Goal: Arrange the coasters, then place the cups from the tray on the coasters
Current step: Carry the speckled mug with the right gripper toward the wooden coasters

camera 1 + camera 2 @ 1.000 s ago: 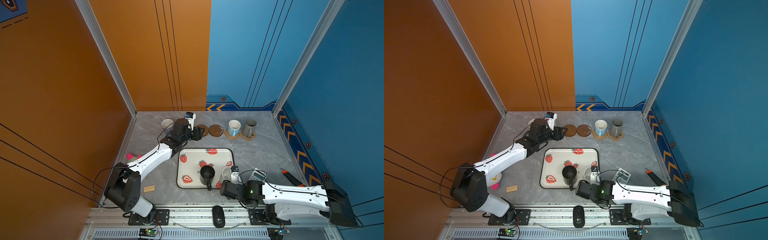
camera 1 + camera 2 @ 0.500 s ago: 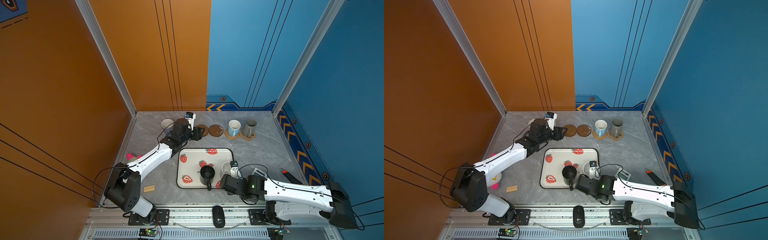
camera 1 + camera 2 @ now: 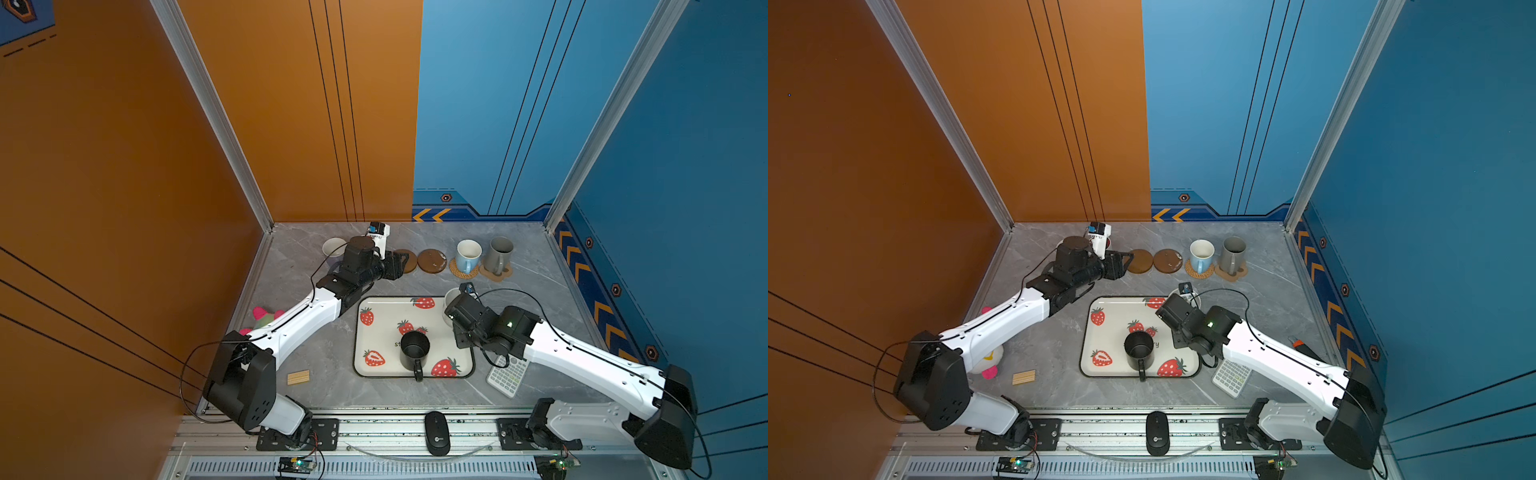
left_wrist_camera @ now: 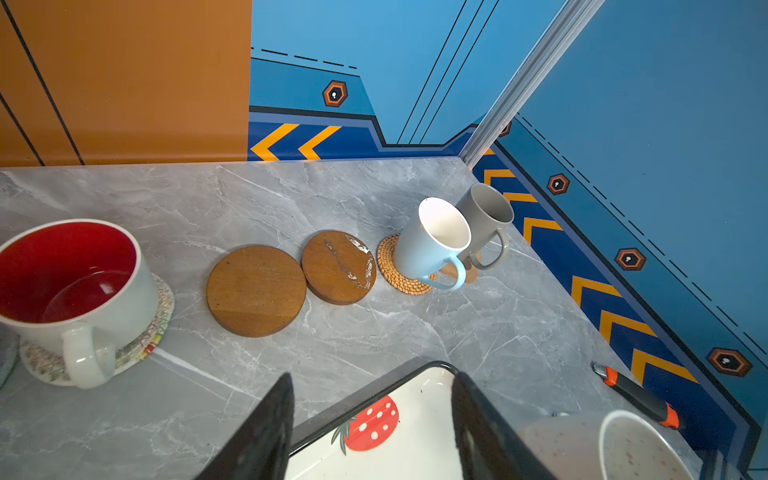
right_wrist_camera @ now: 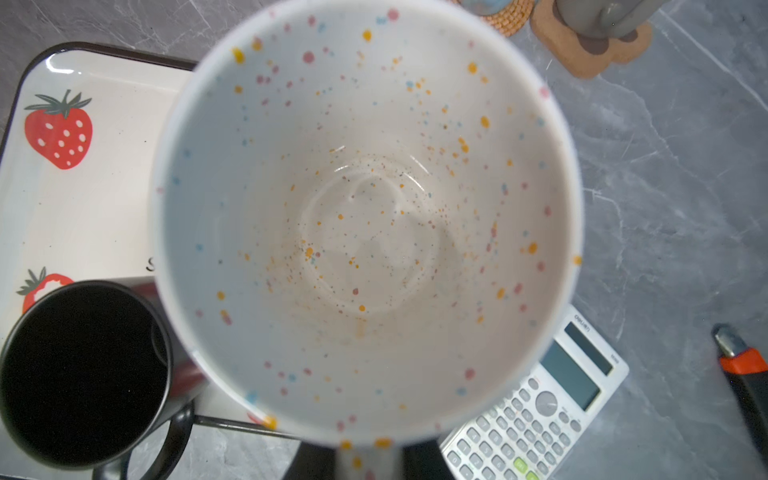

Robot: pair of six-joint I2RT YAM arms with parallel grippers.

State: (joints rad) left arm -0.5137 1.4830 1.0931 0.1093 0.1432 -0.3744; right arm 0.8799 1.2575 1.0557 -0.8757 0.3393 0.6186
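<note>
Seated on coasters: red-lined white cup, light blue cup, grey cup; both wooden discs bare; black cup on tray; right gripper clamps speckled cup above tray's corner; left gripper parted, empty; two placements appear left.

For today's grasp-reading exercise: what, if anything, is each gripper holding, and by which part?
The right gripper holds the speckled cup by its handle. The left gripper is open, holding nothing.
</note>
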